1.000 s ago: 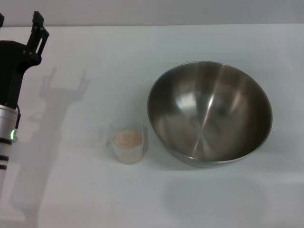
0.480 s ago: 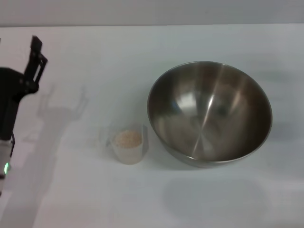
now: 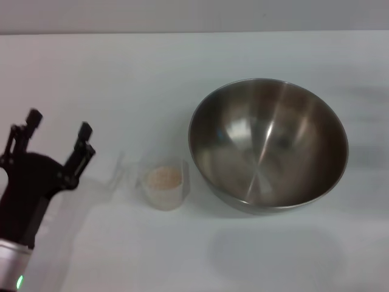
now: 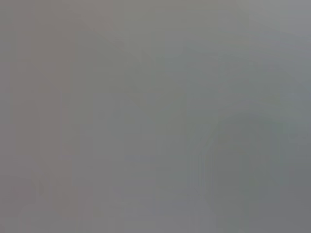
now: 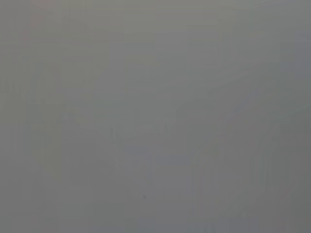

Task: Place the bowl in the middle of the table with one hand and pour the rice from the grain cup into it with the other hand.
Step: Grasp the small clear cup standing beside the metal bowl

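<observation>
The steel bowl (image 3: 268, 145) stands right of centre on the white table (image 3: 121, 73), shiny inside and empty. Just left of it is the small frosted grain cup (image 3: 164, 184), upright, with a heap of pale rice (image 3: 164, 177) in it. My left gripper (image 3: 59, 136) is at the left, open, its two black fingers spread and pointing toward the table's far edge, a short gap away from the cup. Nothing is between the fingers. My right gripper is out of view. Both wrist views show only plain grey.
The table's far edge (image 3: 194, 32) runs across the top of the head view. The bowl's rim nearly touches the cup on its right side.
My left gripper has swung from the far left corner down and toward the cup, now both fingers show. Bowl and cup have not moved.
</observation>
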You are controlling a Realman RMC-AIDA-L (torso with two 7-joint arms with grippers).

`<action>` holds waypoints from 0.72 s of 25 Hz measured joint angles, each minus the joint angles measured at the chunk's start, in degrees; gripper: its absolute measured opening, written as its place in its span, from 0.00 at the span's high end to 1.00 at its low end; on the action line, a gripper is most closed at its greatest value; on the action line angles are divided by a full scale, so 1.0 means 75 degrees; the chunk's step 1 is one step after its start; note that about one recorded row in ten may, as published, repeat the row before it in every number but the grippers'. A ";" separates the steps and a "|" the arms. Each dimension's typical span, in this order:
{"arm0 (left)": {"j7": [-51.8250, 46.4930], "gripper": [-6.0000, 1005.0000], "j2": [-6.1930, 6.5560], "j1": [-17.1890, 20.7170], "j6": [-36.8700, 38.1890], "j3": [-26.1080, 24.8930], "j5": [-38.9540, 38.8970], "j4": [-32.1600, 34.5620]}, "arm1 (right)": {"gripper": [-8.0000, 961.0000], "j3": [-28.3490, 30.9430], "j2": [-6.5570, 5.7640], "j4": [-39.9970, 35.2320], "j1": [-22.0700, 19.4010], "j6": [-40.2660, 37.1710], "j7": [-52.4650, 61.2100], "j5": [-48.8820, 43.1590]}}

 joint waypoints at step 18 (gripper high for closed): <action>0.0083 0.17 -0.0037 0.0525 -0.0853 0.1010 0.0001 -0.0119 | 0.56 0.0036 -0.0100 0.0155 0.0521 0.0434 -0.0502 -0.0059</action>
